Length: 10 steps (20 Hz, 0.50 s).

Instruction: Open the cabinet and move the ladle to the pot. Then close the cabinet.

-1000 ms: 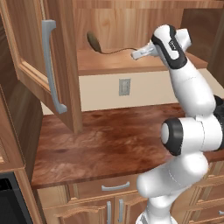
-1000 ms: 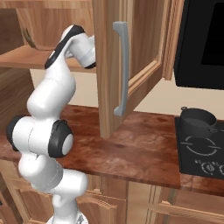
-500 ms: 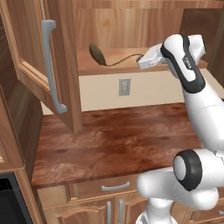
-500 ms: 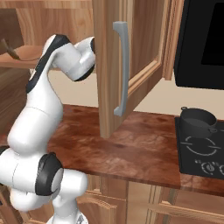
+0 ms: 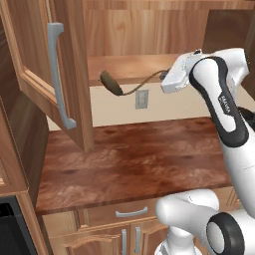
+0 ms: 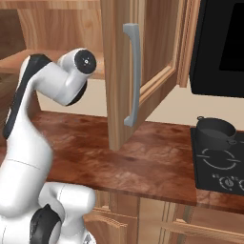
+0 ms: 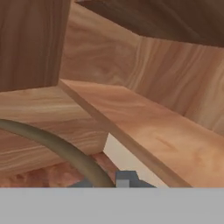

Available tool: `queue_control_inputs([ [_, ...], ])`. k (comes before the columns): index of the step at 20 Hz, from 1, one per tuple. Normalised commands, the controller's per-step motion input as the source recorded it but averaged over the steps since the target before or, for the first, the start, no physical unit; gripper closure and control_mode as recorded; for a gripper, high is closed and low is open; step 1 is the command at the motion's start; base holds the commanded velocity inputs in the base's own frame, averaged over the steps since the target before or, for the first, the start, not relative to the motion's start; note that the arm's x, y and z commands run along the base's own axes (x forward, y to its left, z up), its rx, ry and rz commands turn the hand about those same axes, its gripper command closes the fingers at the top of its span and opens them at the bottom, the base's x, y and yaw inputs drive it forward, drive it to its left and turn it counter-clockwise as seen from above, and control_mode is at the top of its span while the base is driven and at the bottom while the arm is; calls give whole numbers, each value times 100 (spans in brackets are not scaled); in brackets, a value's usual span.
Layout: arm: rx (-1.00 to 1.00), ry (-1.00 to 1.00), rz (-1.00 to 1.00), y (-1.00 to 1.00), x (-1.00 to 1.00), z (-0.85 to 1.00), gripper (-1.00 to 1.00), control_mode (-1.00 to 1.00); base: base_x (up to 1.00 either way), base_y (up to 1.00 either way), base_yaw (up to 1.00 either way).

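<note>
I have the gripper clamped tight on the end of the long thin handle of the slim dark bronze-brown ladle, just in front of the open medium-brown wooden wall cabinet. From the left base view the ladle hangs out past the front edge of the cabinet's bottom shelf, its small round bowl pointing toward the cabinet's left door, which stands swung wide open with its long grey bar handle facing me. In my hand view the curved ladle handle sweeps down to the fingertips, with the shelf edge running just beside it. Below the cabinet lies the reddish-brown wooden counter. In the right base view, the small squat dark grey-black pot sits on the black cooktop, well to the right of the cabinet's open right door.
</note>
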Motion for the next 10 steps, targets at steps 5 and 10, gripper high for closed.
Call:
queue_control_inputs([
  [5,-14,-3,-3,0,-77,36,100,-100,0,0,0],
  [10,-18,0,-6,0,-75,18,100,-100,0,0,0],
])
